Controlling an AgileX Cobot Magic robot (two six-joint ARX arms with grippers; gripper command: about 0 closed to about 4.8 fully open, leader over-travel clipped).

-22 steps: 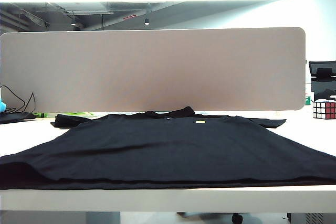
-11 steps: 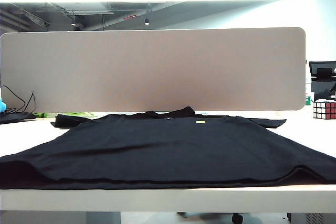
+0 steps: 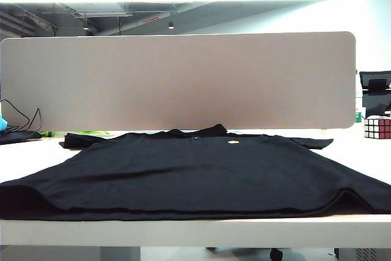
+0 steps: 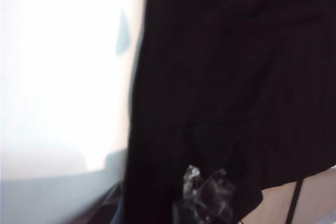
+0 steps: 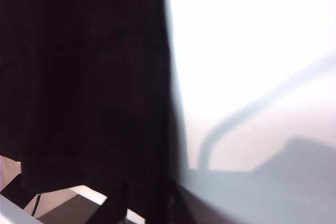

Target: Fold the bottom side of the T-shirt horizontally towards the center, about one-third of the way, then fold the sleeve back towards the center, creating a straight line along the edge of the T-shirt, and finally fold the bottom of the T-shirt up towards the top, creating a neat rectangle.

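The black T-shirt (image 3: 195, 169) lies flat on the white table (image 3: 183, 231), collar (image 3: 195, 131) at the back with a small yellow mark (image 3: 233, 142) near it. The bottom of the T-shirt (image 3: 183, 215) runs along the table's front edge, and its right corner (image 3: 349, 198) is raised in a small fold. Neither gripper shows in the exterior view. In the right wrist view my right gripper (image 5: 146, 208) has its dark fingers apart, straddling the shirt's (image 5: 84, 77) edge. In the left wrist view my left gripper (image 4: 203, 202) shows as a blurred translucent finger against the shirt (image 4: 226, 77); its jaws are unreadable.
A grey divider panel (image 3: 177, 80) stands behind the shirt. A Rubik's cube (image 3: 377, 127) and a black holder (image 3: 374, 93) sit at the back right. Black cables (image 3: 21, 120) and a green object (image 3: 91, 132) lie at the back left. Bare white table (image 5: 252, 51) flanks the shirt.
The right front corner of the shirt's hem has lifted off the table into a small fold. The rest of the shirt lies as before.
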